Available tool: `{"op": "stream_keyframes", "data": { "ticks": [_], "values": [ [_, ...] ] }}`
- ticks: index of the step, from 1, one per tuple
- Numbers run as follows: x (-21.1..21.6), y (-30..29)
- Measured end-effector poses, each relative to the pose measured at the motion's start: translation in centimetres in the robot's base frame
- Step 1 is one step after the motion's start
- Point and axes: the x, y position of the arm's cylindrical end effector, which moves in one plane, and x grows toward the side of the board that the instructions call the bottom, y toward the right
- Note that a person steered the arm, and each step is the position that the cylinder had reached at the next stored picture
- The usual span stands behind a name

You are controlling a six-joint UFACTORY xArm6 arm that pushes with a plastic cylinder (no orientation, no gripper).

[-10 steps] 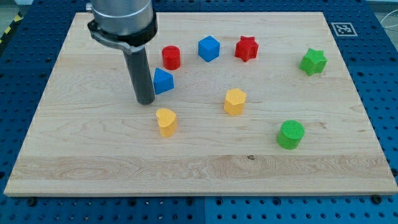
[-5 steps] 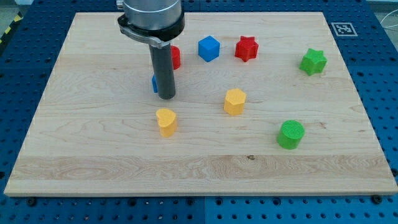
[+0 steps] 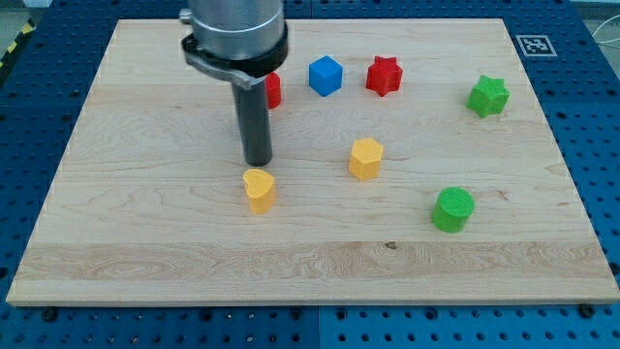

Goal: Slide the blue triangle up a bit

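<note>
Blue triangle not visible, probably hidden behind rod. My tip (image 3: 258, 161) rested on wooden board (image 3: 145, 252), just above yellow heart (image 3: 259, 190), grasping nothing. Red cylinder (image 3: 273, 89) peeked out beside rod. Judged: triangle lay toward view's top from tip, so push ran upward.

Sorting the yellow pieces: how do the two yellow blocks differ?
The yellow heart block is heart-shaped; the yellow hexagon block is six-sided. The heart lies just below my tip; the hexagon stands apart to its right. Both are yellow, resting on the wooden board.
</note>
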Motion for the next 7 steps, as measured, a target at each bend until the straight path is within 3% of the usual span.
{"op": "stream_keyframes", "data": {
  "ticks": [2,5,7],
  "values": [
    [-1.2,-3.3],
    [-4.5,-2.1],
    [-4.1,-1.1]
  ]
}}
